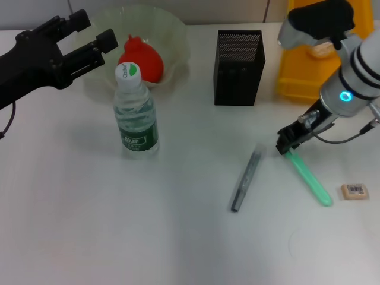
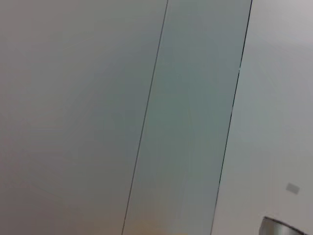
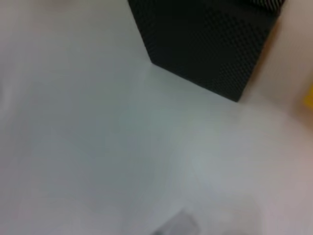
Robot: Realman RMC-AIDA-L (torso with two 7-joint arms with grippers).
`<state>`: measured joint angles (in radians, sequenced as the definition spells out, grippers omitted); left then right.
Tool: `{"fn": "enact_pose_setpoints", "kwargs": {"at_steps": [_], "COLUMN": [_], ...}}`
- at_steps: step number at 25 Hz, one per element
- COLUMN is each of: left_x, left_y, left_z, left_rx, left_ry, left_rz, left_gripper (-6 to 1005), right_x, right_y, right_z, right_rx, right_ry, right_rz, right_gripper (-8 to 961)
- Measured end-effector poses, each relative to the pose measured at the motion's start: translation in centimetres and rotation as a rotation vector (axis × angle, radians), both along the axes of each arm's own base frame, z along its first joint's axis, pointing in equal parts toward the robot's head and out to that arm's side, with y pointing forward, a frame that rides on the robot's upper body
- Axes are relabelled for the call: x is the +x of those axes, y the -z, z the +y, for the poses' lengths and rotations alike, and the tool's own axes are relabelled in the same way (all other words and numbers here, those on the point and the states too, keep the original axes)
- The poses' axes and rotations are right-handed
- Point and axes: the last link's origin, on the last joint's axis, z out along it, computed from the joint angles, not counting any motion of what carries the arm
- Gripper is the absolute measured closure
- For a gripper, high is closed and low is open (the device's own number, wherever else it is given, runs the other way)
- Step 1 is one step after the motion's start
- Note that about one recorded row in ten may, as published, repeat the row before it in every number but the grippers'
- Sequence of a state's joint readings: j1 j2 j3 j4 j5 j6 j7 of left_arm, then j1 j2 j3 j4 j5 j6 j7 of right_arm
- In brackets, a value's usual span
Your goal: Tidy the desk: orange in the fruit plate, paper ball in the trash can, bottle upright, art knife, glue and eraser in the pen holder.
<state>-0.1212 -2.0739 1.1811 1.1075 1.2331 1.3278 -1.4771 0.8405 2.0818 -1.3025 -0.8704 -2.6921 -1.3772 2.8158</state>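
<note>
The orange [image 1: 144, 59] lies in the pale-green fruit plate [image 1: 172, 32] at the back left. In front of it the bottle [image 1: 135, 113] stands upright. My left gripper [image 1: 95, 29] hovers open above the plate's left rim, holding nothing. The black mesh pen holder [image 1: 239, 66] stands at the back centre and fills the top of the right wrist view [image 3: 210, 44]. My right gripper [image 1: 288, 142] is shut on the upper end of a green translucent stick [image 1: 312, 181] whose far end rests on the table. A grey pen-shaped tool [image 1: 245, 178] lies to its left. The eraser [image 1: 354, 190] lies far right.
The yellow trash can [image 1: 297, 71] stands at the back right, partly behind my right arm, with a pale lump [image 1: 323, 49] inside. The left wrist view shows only wall panels. Bare white table spreads across the front and left.
</note>
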Motion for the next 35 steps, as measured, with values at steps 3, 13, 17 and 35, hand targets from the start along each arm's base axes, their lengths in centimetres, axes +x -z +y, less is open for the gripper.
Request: {"fn": "enact_pose_setpoints", "kwargs": {"at_steps": [3,13,17,35], "left_x": [0.0,0.7,0.8,-1.1], "left_y": [0.0,-0.3,-0.3,0.7], "left_z": [0.0,0.2,0.1,-1.9], "left_rx": [0.0,0.009,0.009,0.001], "left_ry": [0.001,0.021,0.022,0.017], "left_rz": [-0.002,-0.032,-0.049,-0.149], "left_gripper": [257,258,258,258], "right_x": [0.1,3.4,4.7,2.1], "right_y": [-1.3,-7.3,-9.3,-7.8], "right_z": [-0.4,-2.4,-3.6,0.8], "right_rx": [0.013,0.119,0.226,0.827], "right_ry": [0.021,0.123,0.016,-0.705], "right_rz": [0.087,0.561,0.842,0.995], "right_gripper": [784,781,781,776]}}
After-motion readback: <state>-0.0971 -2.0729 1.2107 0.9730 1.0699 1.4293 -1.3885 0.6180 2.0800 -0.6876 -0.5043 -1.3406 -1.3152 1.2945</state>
